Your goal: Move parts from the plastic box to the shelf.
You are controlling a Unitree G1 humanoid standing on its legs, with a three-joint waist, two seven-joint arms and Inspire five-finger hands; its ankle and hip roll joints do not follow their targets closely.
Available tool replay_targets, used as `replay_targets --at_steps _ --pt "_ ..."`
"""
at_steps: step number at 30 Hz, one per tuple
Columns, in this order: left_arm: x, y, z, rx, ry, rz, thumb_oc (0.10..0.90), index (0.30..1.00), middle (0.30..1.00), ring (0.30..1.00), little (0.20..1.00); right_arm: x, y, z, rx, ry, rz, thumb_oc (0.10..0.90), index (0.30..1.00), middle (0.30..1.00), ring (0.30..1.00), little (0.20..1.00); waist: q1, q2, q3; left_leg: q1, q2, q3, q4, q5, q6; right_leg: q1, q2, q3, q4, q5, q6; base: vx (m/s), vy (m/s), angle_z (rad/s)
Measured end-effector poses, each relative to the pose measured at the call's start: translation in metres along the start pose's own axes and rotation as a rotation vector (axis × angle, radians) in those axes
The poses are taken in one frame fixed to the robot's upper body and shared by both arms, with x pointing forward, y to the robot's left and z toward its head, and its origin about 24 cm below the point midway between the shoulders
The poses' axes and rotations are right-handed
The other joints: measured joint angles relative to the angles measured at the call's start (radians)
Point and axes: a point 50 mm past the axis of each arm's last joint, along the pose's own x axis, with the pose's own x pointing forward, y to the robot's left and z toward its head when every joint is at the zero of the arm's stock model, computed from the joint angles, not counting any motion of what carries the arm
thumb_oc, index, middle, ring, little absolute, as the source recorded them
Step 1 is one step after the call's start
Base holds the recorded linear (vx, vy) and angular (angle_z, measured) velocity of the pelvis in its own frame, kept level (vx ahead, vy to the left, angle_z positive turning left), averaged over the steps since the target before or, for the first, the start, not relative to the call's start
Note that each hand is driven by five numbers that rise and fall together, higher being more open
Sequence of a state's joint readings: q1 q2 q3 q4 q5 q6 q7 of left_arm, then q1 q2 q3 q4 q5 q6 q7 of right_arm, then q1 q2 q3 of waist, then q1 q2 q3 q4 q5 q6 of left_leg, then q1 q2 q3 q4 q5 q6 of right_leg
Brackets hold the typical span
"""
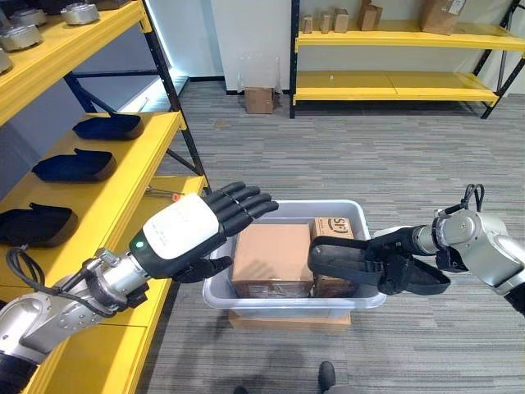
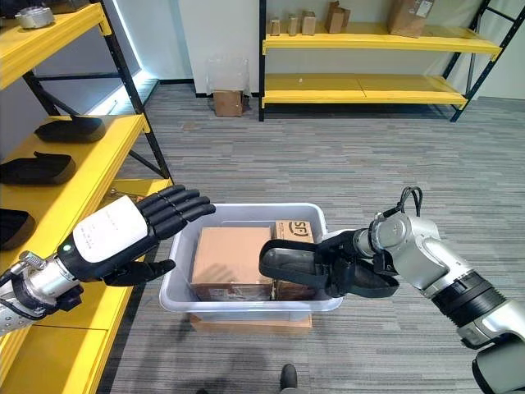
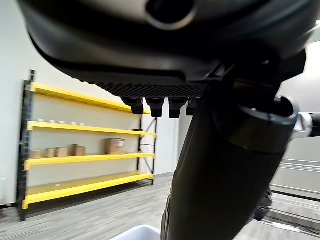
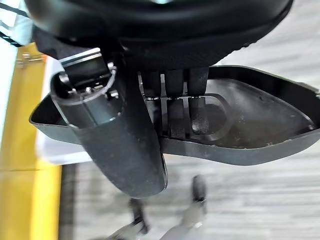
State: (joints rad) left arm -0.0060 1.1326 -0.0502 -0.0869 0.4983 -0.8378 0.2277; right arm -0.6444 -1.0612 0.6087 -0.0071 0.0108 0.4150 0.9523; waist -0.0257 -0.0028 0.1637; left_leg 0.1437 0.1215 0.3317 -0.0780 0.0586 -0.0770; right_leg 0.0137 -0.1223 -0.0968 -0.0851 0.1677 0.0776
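Note:
The translucent plastic box (image 1: pixel 215 292) stands on a cardboard box in front of me, with a large cardboard carton (image 1: pixel 271 258) and a smaller one (image 1: pixel 332 227) inside. My right hand (image 1: pixel 404 264) is shut on a black shell-shaped part (image 1: pixel 344 261), held level over the box's right half. The right wrist view shows its fingers (image 4: pixel 197 107) curled into the black part (image 4: pixel 260 130). My left hand (image 1: pixel 184 234) hovers open, fingers straight, just left of the box and beside the yellow shelf (image 1: pixel 123 189); it holds nothing.
Three similar black parts (image 1: pixel 107 125), (image 1: pixel 74 166), (image 1: pixel 37 223) lie on the yellow shelf's middle level, with metal parts (image 1: pixel 20 34) on the level above. A second yellow rack (image 1: pixel 394 82) with cartons stands at the back. A small carton (image 1: pixel 259 99) sits on the floor.

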Motion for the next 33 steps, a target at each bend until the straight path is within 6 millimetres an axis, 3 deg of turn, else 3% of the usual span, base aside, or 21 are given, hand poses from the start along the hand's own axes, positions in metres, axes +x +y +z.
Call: replay_targets --at_steps 5,9,17,22,33 --pt "0.021 -0.005 0.005 -0.008 -0.081 -0.040 0.900 1.000 1.000 1.000 1.000 0.005 -0.001 0.032 -0.033 -0.145 0.032 0.400 0.300 0.300 0.300 0.300 -0.001 0.000 -0.001 0.001 -0.002 0.007 0.000 0.000 0.000 -0.003 -0.001 0.008 0.000 0.002 0.002 -0.01 -0.003 -0.02" --pt "0.038 -0.013 0.010 -0.005 -0.127 -0.082 0.900 1.000 1.000 1.000 1.000 0.016 0.011 0.063 -0.109 -0.236 0.064 0.400 0.300 0.300 0.300 0.300 -0.001 0.000 -0.002 0.001 0.000 0.008 0.000 0.000 0.000 -0.005 0.002 0.009 0.000 0.006 -0.002 -0.02 -0.008 -0.01" --pt "0.054 -0.029 0.016 -0.050 -0.164 -0.111 0.900 1.000 1.000 1.000 1.000 0.041 0.033 0.091 -0.175 -0.312 0.138 0.400 0.300 0.300 0.300 0.300 -0.001 -0.002 -0.011 0.001 -0.001 0.013 0.000 0.000 0.000 -0.008 0.002 0.014 0.000 0.006 -0.002 -0.04 -0.007 -0.02" --pt "0.053 -0.052 0.019 -0.080 -0.152 -0.185 0.900 1.000 1.000 1.000 1.000 0.042 0.033 0.092 -0.195 -0.307 0.102 0.400 0.300 0.300 0.300 0.300 -0.001 -0.003 -0.016 0.002 -0.001 0.020 0.000 0.000 0.000 -0.011 0.002 0.021 0.000 0.008 -0.002 -0.01 0.007 -0.04" --pt "0.050 -0.064 0.017 -0.078 -0.124 -0.156 0.900 1.000 1.000 1.000 1.000 0.043 0.032 0.090 -0.196 -0.306 0.091 0.400 0.300 0.300 0.300 0.300 -0.002 -0.006 -0.019 0.002 -0.001 0.039 0.000 0.000 0.000 -0.022 0.004 0.035 0.000 0.015 -0.003 -0.01 0.001 -0.05"
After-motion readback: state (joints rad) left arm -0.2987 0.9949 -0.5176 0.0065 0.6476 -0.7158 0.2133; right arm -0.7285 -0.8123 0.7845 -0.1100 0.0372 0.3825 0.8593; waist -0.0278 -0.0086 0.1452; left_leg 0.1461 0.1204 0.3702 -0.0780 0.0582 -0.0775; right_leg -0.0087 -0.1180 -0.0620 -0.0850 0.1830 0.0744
